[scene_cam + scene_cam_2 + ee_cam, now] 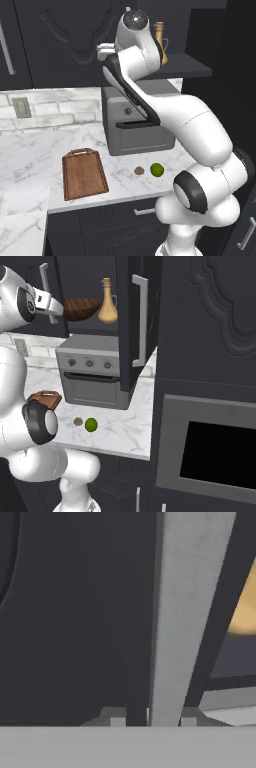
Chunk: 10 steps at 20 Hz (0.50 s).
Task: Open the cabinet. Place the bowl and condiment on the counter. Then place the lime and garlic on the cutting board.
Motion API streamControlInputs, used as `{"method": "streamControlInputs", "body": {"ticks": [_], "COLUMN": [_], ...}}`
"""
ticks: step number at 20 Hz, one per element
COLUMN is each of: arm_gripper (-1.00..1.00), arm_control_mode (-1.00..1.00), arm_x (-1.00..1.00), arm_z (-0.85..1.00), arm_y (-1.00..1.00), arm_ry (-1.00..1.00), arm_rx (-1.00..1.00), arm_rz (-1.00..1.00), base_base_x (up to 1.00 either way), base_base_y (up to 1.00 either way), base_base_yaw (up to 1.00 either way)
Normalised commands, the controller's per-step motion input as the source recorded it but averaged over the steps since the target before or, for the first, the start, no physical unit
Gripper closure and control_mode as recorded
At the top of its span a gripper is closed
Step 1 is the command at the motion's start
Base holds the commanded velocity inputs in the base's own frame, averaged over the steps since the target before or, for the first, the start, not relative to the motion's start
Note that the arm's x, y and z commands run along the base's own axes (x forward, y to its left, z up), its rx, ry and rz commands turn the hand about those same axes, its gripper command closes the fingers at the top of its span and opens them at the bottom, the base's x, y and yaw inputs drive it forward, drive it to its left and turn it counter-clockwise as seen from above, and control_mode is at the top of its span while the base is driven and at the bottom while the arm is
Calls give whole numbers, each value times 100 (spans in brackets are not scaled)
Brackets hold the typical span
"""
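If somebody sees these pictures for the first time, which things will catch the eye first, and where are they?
The big white arm reaches up to the dark cabinet, where one door stands open; in the hand view the gripper has its tips on either side of a silver bar handle. On the shelf inside sit a brown bowl and a tan bottle. Below, a bright green lime lies beside a small garlic on the white counter, right of the cutting board.

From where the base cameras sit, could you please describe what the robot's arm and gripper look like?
The arm is made of glossy white, rounded shells joined by dark charcoal joints, with a grey speckled round cap at its top joint. A dark strip runs along one link. The gripper has a white body and two small grey finger tips. No cables or markings can be made out.
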Motion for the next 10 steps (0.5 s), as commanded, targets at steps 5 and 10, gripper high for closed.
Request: {"method": "streamControlInputs", "body": {"ticks": [5, 10], "arm_gripper": [100, 100], "arm_control_mode": [-100, -100], "arm_x": [-83, -92], "arm_z": [-1, 0], "arm_y": [100, 100], "arm_ry": [0, 0], "arm_rx": [-5, -6], "arm_rz": [17, 18], "base_base_x": [0, 0], "base_base_y": [0, 0], "base_base_yaw": [0, 0]}}
